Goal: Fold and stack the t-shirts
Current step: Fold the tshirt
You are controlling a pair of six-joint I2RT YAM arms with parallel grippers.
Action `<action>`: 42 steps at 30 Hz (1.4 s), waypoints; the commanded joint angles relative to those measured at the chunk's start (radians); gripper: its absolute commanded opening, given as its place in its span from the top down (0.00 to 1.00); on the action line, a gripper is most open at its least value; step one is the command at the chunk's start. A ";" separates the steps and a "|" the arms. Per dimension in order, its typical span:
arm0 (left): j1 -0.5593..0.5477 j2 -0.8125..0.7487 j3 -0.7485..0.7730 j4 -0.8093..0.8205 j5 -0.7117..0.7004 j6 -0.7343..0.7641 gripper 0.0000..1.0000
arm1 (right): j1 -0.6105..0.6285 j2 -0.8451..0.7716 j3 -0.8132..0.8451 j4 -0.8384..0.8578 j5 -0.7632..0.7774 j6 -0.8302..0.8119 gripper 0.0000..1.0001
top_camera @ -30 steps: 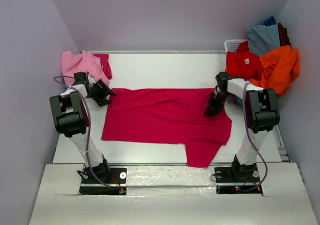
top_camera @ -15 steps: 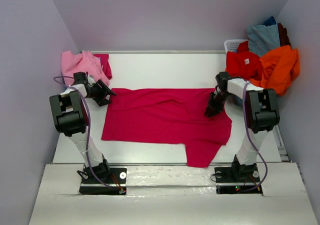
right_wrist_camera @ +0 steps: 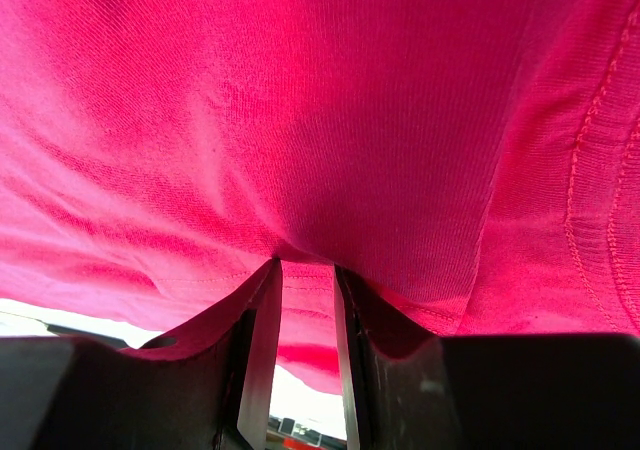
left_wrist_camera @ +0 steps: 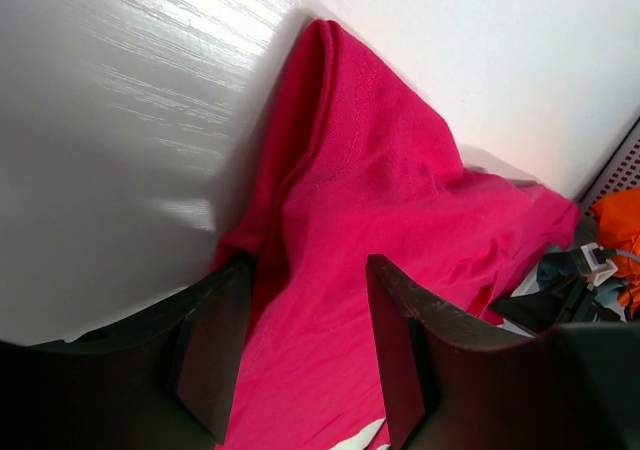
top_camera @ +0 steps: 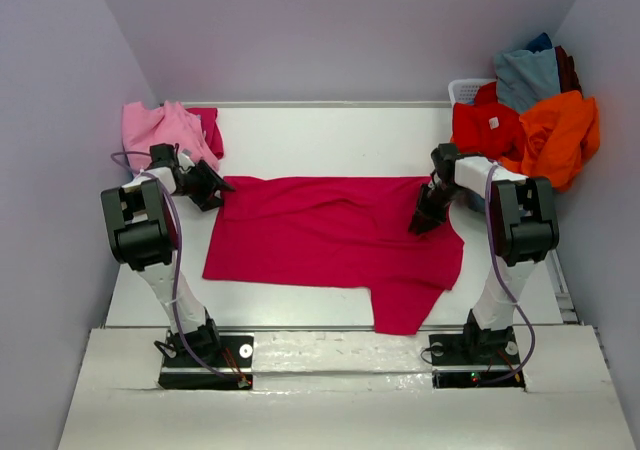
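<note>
The crimson-magenta cotton t-shirt (top_camera: 330, 235) lies spread flat on the white surface (top_camera: 330, 135). Its long axis runs left to right between my two arms, and one sleeve pokes toward the near edge.

My right claw (right_wrist_camera: 305, 290) is narrow, pinched on a fold of that shirt at its far right corner. My left claw (left_wrist_camera: 305, 340) stands wide at the far left corner. The cloth's doubled edge runs between its two fingers, and neither finger presses it that I can see.

So the corner I want lies straight ahead of the left claw, inside its gap. I judge the coming move to be a close there. With both far corners gripped, the far edge could then be carried toward the near edge, across the short axis.

At the far right, a white plastic laundry basket (top_camera: 462, 90) holds an overflowing heap: a red tee (top_camera: 485, 125), an orange tee (top_camera: 560, 135) and a grey-blue tee (top_camera: 525, 75) on top. At the far left, a crumpled light pink tee (top_camera: 160, 130) sits on the surface in no container, near my left claw.
</note>
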 commanded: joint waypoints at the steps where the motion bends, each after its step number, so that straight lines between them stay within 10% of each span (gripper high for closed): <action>1: -0.016 0.018 0.026 -0.003 0.017 0.026 0.40 | 0.003 0.079 -0.041 0.010 0.115 -0.040 0.66; 15: -0.016 -0.006 0.029 -0.016 -0.013 0.033 0.71 | 0.003 0.080 -0.044 0.011 0.115 -0.041 0.66; 42: -0.016 -0.086 0.037 -0.078 -0.110 0.059 0.70 | 0.003 0.077 -0.047 0.010 0.115 -0.043 0.67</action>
